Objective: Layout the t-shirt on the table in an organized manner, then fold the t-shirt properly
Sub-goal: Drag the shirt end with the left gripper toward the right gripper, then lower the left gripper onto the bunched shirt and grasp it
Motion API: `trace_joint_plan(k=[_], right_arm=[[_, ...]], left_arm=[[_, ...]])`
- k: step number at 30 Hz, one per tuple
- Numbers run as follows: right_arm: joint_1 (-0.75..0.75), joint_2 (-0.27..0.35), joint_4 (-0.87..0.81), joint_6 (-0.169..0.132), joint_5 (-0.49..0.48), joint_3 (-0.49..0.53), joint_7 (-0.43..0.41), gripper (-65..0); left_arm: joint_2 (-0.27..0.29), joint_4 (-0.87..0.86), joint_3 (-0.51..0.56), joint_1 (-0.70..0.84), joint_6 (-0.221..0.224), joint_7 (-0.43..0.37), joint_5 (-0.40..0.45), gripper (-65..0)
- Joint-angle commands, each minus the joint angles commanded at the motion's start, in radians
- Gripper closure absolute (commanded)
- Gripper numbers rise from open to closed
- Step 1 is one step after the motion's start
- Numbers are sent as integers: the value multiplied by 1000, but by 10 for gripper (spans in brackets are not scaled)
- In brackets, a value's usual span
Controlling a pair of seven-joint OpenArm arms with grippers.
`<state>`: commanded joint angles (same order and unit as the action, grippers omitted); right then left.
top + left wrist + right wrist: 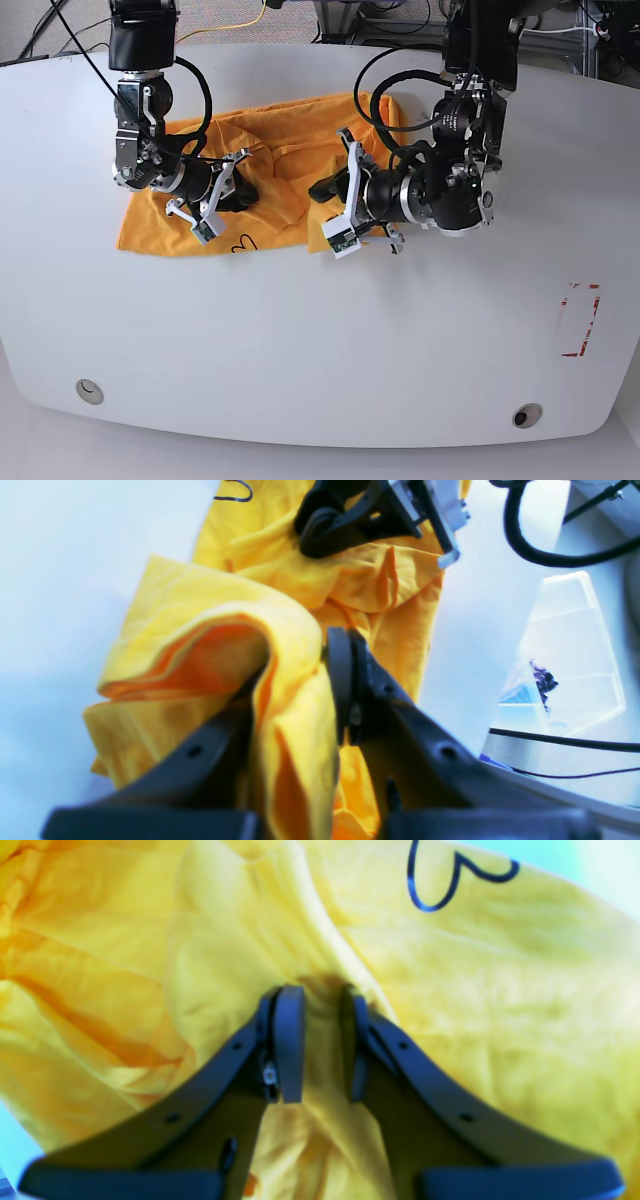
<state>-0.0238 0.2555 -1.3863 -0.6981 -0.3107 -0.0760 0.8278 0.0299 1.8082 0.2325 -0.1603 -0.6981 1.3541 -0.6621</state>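
T-shirt (285,160): 1, orange-yellow, bunched on the table (300,340), light, limp, wrinkle-prone; left gripper (300,690) pinches a fold, right gripper (322,1040) is open over the shirt; best regripped at hem corners.

Black arms (455,130) — looped black cables, screw-dotted dark fingers (289,1040), white camera brackets.

A robotics lab or test bench, by the look of it; a large glossy white table (300,340) with curved edges fills the base view, with round grommet holes (527,414) near its lower edge and a red-marked rectangle (580,320) at the right; black cables (60,25) and a yellow wire (225,27) trail across grey carpet along the top of the frame, beside metal framing (560,35) at upper right.
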Motion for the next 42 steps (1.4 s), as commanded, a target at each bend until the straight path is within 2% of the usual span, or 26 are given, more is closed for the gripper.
trace_joint_plan(k=[5, 9, 11, 12, 14, 17, 22, 24, 30, 32, 36, 42], right_arm=[[0, 0, 0, 0, 0, 0, 0, -124], [0, 0, 0, 0, 0, 0, 0, -124], [0, 0, 0, 0, 0, 0, 0, -124], [0, -2, 0, 0, 0, 0, 0, -124], [0, -2, 2, 0, 0, 2, 0, -124], [0, -2, 2, 0, 0, 2, 0, -124], [0, -2, 2, 0, 0, 3, 0, -124], [0, -2, 2, 0, 0, 3, 0, -124], [0, -2, 2, 0, 0, 2, 0, -124], [0, -2, 2, 0, 0, 2, 0, -124], [0, -2, 2, 0, 0, 2, 0, -124], [0, -2, 2, 0, 0, 6, 0, -124]], left_arm=[[18, 0, 0, -2, 0, 0, 12, -53], [34, 0, 0, -2, 0, 0, 9, -208], [46, 0, 0, -2, 0, 0, 8, -319], [46, 2, 0, -2, 0, 2, 8, -356], [54, 3, 0, -2, 0, 15, -2, -385], [60, 6, -5, -12, 0, 42, -40, -385], [52, 9, -31, -26, 0, 42, -97, -385], [37, 14, -69, -26, 0, 42, -92, -385], [-72, 8, -247, -23, 0, 31, -87, -385], [-106, 2, -298, -5, 0, 11, -55, -385], [-121, -64, -370, 6, 0, 0, 11, -385], [-121, -172, -373, 8, 0, -34, 14, -385]])
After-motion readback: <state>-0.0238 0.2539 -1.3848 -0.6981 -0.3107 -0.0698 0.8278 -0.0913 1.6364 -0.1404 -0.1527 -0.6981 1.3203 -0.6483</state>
